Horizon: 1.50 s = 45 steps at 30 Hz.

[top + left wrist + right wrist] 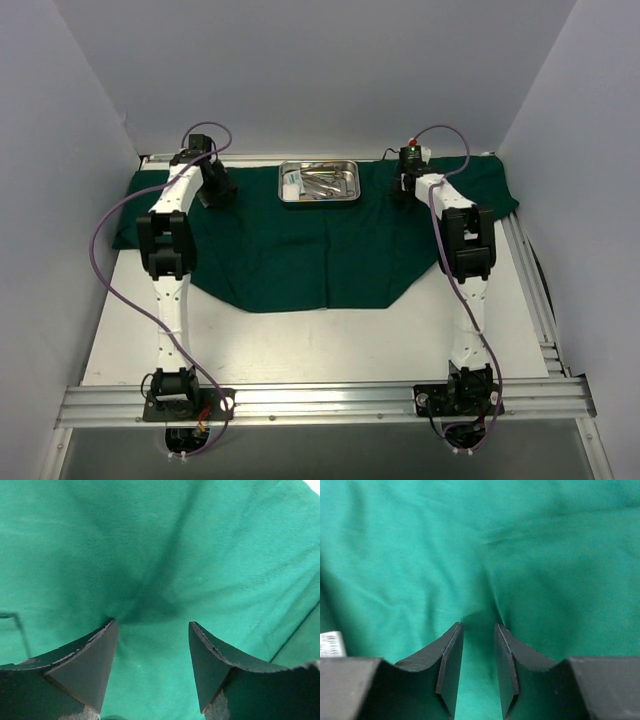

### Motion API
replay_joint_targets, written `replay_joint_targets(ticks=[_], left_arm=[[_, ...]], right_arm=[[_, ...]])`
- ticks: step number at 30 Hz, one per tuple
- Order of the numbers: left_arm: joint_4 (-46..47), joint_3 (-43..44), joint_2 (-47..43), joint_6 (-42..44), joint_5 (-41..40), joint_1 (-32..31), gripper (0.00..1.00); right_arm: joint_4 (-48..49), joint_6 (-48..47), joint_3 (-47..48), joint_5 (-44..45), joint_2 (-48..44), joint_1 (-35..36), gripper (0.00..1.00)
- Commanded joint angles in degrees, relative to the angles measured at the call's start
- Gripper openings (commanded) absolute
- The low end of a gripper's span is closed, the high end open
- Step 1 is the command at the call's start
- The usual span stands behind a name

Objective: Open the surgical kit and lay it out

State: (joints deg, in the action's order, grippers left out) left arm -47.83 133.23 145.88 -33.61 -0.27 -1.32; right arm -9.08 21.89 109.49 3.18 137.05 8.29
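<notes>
As seen from above, the steel tray sat between my left gripper and right gripper on the green drape covering the white table. Left wrist: fingers stood apart over creased weave. Right wrist: fingers stood apart too; they pinched no cloth.

Diffuse even light; drape shadowed softly; wrist views seemingly blurred.
</notes>
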Motion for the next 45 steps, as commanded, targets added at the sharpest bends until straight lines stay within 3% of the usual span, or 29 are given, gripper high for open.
replay_joint_targets(ticks=[1, 8, 14, 22, 30, 36, 45], left_arm=[[-1.21, -5.25, -5.16, 1.0, -4.2, 3.08, 0.7], [0.02, -12.9, -13.25, 1.52, -9.39, 3.17, 0.74], [-0.59, -20.18, -22.3, 3.11, -10.45, 3.08, 0.97], [4.22, -41.44, -42.31, 3.19, -11.42, 1.94, 0.94], [5.82, -61.66, -55.69, 4.6, -13.53, -7.55, 0.94], [8.45, -67.83, -62.73, 5.83, -15.45, -7.82, 0.94], [10.39, -69.77, -62.74, 5.92, -16.6, -7.91, 0.94]], right_arm=[[-2.97, -1.41, -3.05, 5.08, -5.83, -1.18, 0.28], [-2.17, -1.15, -6.57, 9.29, -8.65, -1.26, 0.29], [-2.08, 0.52, -3.68, 10.27, -5.66, -1.35, 0.3], [1.25, 1.31, -1.48, 7.99, -3.55, -0.91, 0.35], [0.74, 0.96, 3.62, 8.86, 0.84, -0.74, 0.38], [0.73, -0.44, 5.12, 8.6, 3.57, -0.21, 0.38], [-2.16, -2.72, 5.56, 12.37, 5.07, 0.67, 0.36]])
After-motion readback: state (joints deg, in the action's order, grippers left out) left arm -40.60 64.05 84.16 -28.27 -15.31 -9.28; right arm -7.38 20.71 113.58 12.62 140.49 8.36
